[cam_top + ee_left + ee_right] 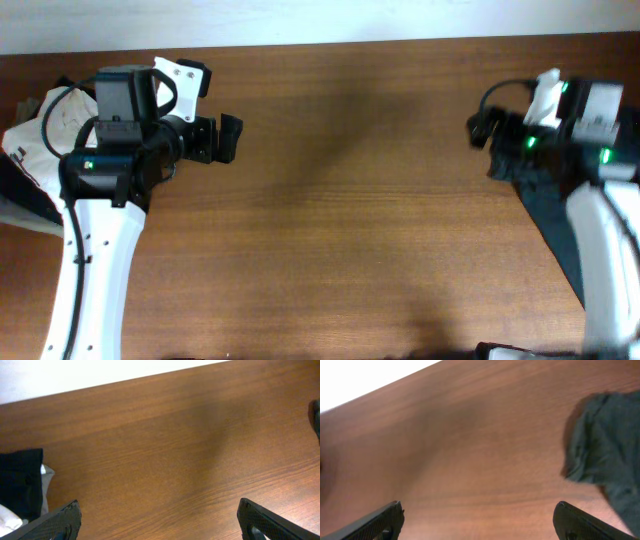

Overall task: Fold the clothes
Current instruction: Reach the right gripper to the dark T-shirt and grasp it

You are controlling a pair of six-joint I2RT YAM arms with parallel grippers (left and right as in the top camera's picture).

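Observation:
The clothes (548,215) show as a dark charcoal cloth on the table's right side, partly hidden under my right arm. In the right wrist view the cloth (606,445) lies crumpled at the right edge, off to the side of the jaws. My right gripper (478,506) is open over bare wood, with nothing between its fingers; from overhead it (479,130) points left at the back right. My left gripper (231,138) points right at the back left. It (159,506) is also open over bare wood and holds nothing.
A heap of white garments (35,125) lies at the far left beside the left arm. A black piece of cloth (21,480) on white fabric shows at the left edge of the left wrist view. The wooden table (340,210) runs back to a white wall.

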